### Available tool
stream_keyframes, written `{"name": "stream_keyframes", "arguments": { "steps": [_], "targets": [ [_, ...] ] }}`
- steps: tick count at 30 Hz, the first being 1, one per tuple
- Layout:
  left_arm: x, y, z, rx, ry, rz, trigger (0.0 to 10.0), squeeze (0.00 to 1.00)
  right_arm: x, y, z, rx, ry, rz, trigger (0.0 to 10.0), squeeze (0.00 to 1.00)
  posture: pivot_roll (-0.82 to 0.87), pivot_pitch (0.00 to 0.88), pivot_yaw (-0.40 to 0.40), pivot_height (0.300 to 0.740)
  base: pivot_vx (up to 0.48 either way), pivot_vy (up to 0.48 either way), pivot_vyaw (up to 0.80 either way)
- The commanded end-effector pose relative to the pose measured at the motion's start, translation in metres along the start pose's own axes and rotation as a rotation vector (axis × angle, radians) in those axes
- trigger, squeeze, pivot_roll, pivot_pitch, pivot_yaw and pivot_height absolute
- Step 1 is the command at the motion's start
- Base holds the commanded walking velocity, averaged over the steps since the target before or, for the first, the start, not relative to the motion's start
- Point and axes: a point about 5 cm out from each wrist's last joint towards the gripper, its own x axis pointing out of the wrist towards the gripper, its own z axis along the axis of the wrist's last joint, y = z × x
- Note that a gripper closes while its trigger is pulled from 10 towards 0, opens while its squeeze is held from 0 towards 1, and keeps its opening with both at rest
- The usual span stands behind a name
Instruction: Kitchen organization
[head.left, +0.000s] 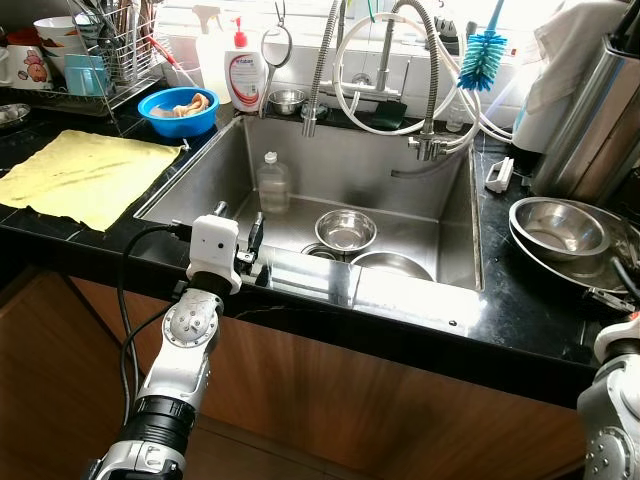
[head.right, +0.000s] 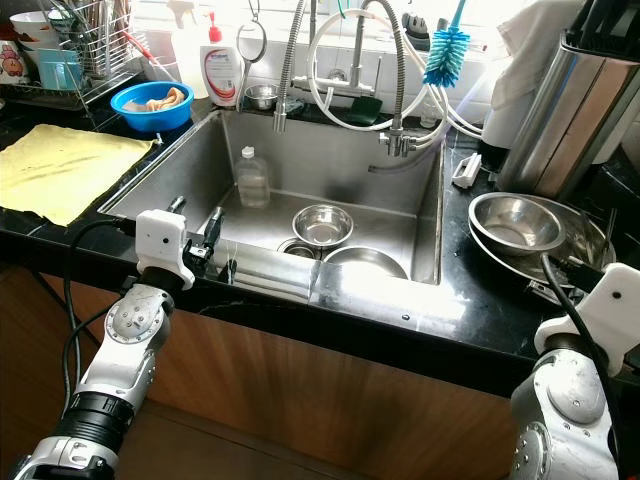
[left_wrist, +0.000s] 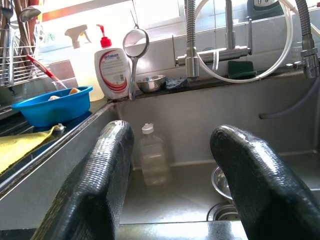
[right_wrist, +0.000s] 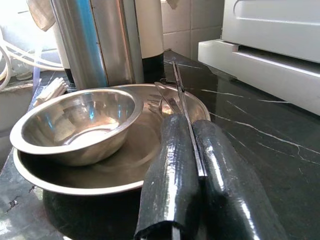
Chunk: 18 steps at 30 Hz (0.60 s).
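Note:
My left gripper (head.left: 238, 222) hovers open over the front rim of the steel sink (head.left: 455, 170), its fingers (left_wrist: 95, 190) wide apart with nothing between them. Down in the sink lie a small steel bowl (head.left: 346, 230), a flat steel dish (head.left: 392, 265) and a clear plastic bottle (head.left: 272, 182) standing upright. On the right counter a steel bowl (head.left: 560, 228) rests inside a wider steel bowl (right_wrist: 125, 172). My right gripper (right_wrist: 192, 122) is at that wide bowl's rim, shut on a thin metal utensil (right_wrist: 181, 97) whose far end sticks up above the rim, near a fork in the bowl.
A yellow cloth (head.left: 85, 172) covers the left counter, with a blue bowl (head.left: 178, 108), soap bottle (head.left: 243, 72) and dish rack (head.left: 100, 50) behind it. Faucet hoses (head.left: 420, 90) and a blue brush (head.left: 483, 55) hang over the sink. A tall steel canister (head.left: 590, 120) stands at the right.

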Motion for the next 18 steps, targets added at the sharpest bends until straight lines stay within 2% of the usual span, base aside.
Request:
{"name": "stream_keyframes", "arguments": {
  "steps": [1, 2, 3, 8, 9, 11, 12, 13, 14, 15, 18],
  "targets": [
    [0.0023, -0.0017, 0.0039, 0.016, -0.019, -0.012, 10.0, 0.0, 0.0013, 0.0003, 0.0022, -0.006, -0.007, 0.001, 10.0, 0.19, -0.01, 0.0, -0.018, 0.74, 0.0, 0.0, 0.0],
    [0.0022, -0.0017, 0.0039, 0.016, -0.019, -0.012, 10.0, 0.0, 0.0014, 0.0003, 0.0023, -0.007, -0.008, 0.001, 10.0, 0.19, -0.01, 0.0, -0.018, 0.74, 0.0, 0.0, 0.0],
    [0.0022, -0.0018, 0.004, 0.016, -0.019, -0.012, 10.0, 0.0, 0.0016, 0.0007, 0.0024, -0.008, -0.008, 0.003, 10.0, 0.0, -0.01, 0.0, -0.018, 0.74, 0.0, 0.0, 0.0],
    [0.0022, -0.0024, 0.0037, 0.017, -0.016, -0.019, 10.0, 0.0, 0.0024, 0.0045, 0.0013, -0.002, 0.002, 0.031, 10.0, 0.0, -0.01, 0.0, -0.019, 0.74, 0.0, 0.0, 0.0],
    [0.0021, -0.0024, 0.0037, 0.017, -0.016, -0.019, 10.0, 0.0, 0.0023, 0.0052, 0.001, -0.005, 0.005, 0.034, 10.0, 0.16, -0.01, 0.0, -0.019, 0.74, 0.0, 0.0, 0.0],
    [0.002, -0.0024, 0.0035, 0.016, -0.015, -0.019, 10.0, 0.0, 0.0021, 0.0065, 0.0003, -0.004, 0.008, 0.043, 10.0, 1.0, -0.01, 0.0, -0.019, 0.74, 0.0, 0.0, 0.0],
    [0.0017, -0.0025, 0.0031, 0.016, -0.013, -0.02, 10.0, 0.0, 0.002, 0.0074, -0.0004, -0.012, 0.012, 0.046, 10.0, 0.89, -0.01, 0.0, -0.019, 0.74, 0.0, 0.0, 0.0],
    [0.0015, -0.0023, 0.0031, 0.016, -0.013, -0.02, 10.0, 0.0, 0.0018, 0.0075, -0.0004, -0.013, 0.013, 0.046, 10.0, 0.33, -0.01, 0.0, -0.019, 0.74, 0.0, 0.0, 0.0],
    [0.0014, -0.0022, 0.0032, 0.016, -0.013, -0.02, 10.0, 0.0, 0.0017, 0.0075, -0.0004, -0.013, 0.013, 0.046, 10.0, 0.33, -0.01, 0.0, -0.019, 0.74, 0.0, 0.0, 0.0],
    [0.0015, -0.0022, 0.0034, 0.016, -0.014, -0.021, 10.0, 0.0, 0.0018, 0.0082, -0.0003, -0.013, 0.013, 0.05, 10.0, 0.0, -0.01, 0.0, -0.019, 0.74, 0.0, 0.0, 0.0],
    [0.0013, -0.0027, 0.0032, 0.016, -0.014, -0.023, 10.0, 0.0, 0.0019, 0.0083, -0.0007, -0.013, 0.014, 0.053, 10.0, 0.0, -0.01, 0.0, -0.02, 0.74, 0.0, 0.0, 0.0]
  ]
}}
